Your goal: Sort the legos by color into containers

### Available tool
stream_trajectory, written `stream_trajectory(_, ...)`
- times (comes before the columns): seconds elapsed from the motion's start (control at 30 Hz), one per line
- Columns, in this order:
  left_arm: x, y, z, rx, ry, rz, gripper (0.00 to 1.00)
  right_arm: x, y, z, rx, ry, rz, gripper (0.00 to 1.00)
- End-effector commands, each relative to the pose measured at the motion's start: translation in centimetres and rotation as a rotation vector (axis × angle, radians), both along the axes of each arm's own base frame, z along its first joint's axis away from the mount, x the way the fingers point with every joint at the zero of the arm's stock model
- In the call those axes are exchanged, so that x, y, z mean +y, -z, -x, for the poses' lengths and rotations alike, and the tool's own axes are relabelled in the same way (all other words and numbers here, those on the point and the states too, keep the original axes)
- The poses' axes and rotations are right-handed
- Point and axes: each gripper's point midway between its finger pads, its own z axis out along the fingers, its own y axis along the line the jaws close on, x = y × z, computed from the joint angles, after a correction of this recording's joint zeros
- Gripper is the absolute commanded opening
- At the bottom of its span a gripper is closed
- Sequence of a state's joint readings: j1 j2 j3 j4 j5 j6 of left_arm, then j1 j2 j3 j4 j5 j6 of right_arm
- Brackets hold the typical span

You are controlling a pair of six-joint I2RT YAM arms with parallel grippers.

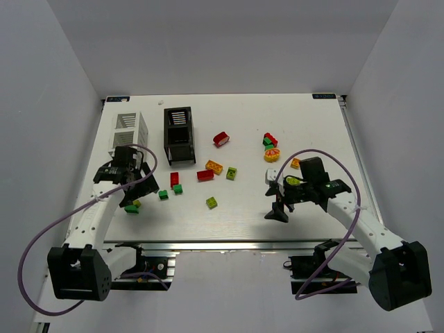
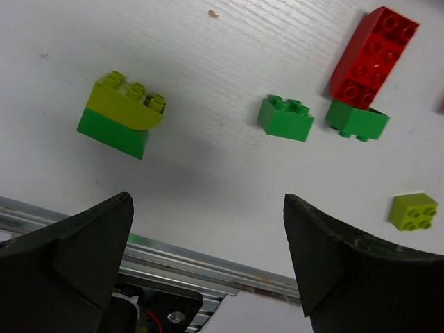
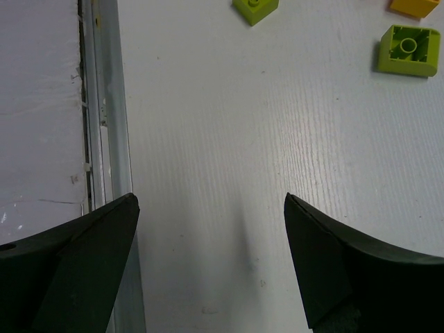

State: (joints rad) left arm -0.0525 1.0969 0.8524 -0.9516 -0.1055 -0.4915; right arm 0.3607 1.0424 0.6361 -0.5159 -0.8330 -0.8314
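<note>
Legos lie scattered across the white table (image 1: 243, 222). A red brick (image 1: 174, 179), two dark green bricks (image 1: 163, 195) and a yellow-green brick (image 1: 211, 202) lie at the centre-left. A yellow-green brick stacked on a green one (image 2: 121, 114) lies ahead of my left gripper (image 2: 208, 229), which is open and empty above the table near its front edge (image 1: 132, 196). My right gripper (image 3: 211, 229) is open and empty over bare table at the front right (image 1: 276, 202). The white bin (image 1: 128, 128) and black bin (image 1: 179, 132) stand at the back left.
More bricks lie mid-table and to the right: red (image 1: 221, 139), a red-green cluster (image 1: 270, 141), the round yellow-orange piece (image 1: 272, 155), orange-yellow (image 1: 214, 166). The metal rail at the table's front edge (image 3: 111, 104) runs beside my right gripper. White walls enclose the table.
</note>
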Motion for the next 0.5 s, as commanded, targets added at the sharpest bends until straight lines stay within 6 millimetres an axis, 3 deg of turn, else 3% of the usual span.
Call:
stream_trajectory(0.0,1.2,-0.3,-0.6,0.009,0.022,-0.073,0.98,0.4,-0.2,0.2,-0.004,-0.008,-0.028,0.89)
stream_trajectory(0.3,3.0,-0.3,-1.8,0.116,0.072,-0.197,0.97,0.5,0.0,-0.2,-0.006,-0.012,-0.023,0.89)
stream_trajectory(0.47,3.0,2.0,-2.2,0.209,0.098,-0.205,0.98,0.5,0.3,-0.2,-0.004,-0.016,-0.019,0.89)
